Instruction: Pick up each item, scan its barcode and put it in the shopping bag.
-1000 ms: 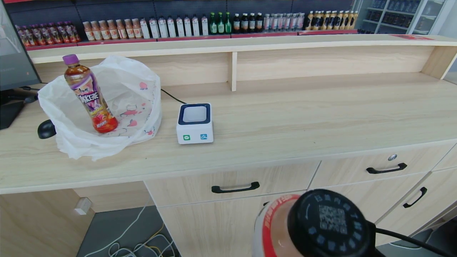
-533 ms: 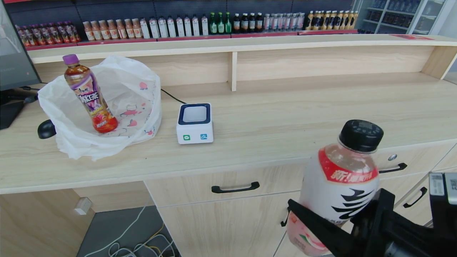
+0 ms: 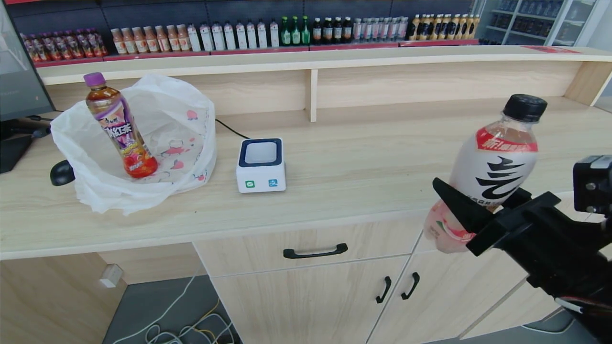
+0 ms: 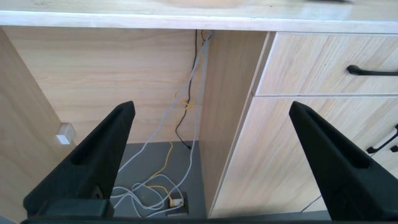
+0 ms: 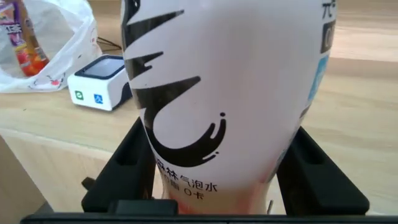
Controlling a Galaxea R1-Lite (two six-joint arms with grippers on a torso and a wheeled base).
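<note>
The right gripper (image 3: 478, 203) was clamped on the lower body of the white drink bottle (image 3: 499, 162), one finger in front and one behind, at the right of the frame in the head view. The bottle's long axis stood near upright, with the black cap tilted toward the upper right. Its base appeared in front of the edge of the counter (image 3: 382, 157), clear of the surface.

The scanner (image 3: 261, 165) sat on the counter well to the left of the bottle, window facing up. The shopping bag (image 3: 158, 191) lay near it at the far left, open, with a tea bottle (image 3: 119, 126) leaning inside.

Judgement: the loaded right arm would need to carry the bottle leftward over the scanner window. The barcode's position could not be told.

The left gripper (image 4: 205, 155) hung above counter height, fingers wide apart, holding nothing.
</note>
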